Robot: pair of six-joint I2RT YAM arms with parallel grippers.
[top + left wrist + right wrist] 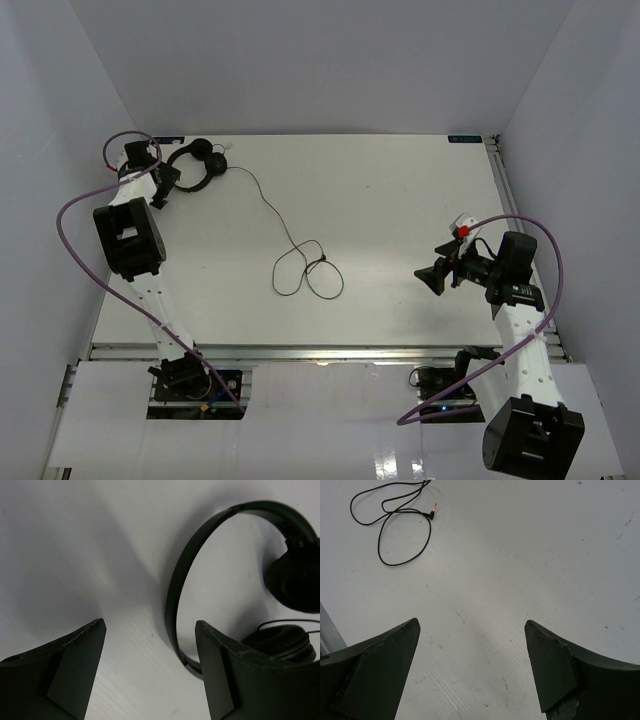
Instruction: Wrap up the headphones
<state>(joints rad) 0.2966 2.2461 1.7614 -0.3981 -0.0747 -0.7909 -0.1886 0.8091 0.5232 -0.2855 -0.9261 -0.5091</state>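
**Left claw at the headband, right claw facing the loose cable end**

At the far left corner of the table (400, 190): the headphones (197, 165), flat on the surface. Left claw (163, 183) just beside them, spread wide, pinching nothing. Seen from the left wrist: headband (172, 600) curving up through the right-hand part of the gap, its lower end close against the inner edge of the right-hand finger (225, 670). Both earcups (295, 580) beyond that finger, further right. Cannot tell whether band and finger touch. Judged from this, needs only a small shift toward the band, across its thin curve, before closing.

From the earcups, the cable (268, 208) trails right and toward the near edge, long axis on a diagonal, ending in 2 slack loops near mid-table. Plug (433, 511) at the loops' edge.

Further right, well apart from the loops: right claw (432, 277), jaws fully spread, holding nothing, bare table between its fingers. From the right wrist, loops ahead and off to the upper left.

Likely split: left arm nearer the headphones by far, right arm nearer the free cable end.
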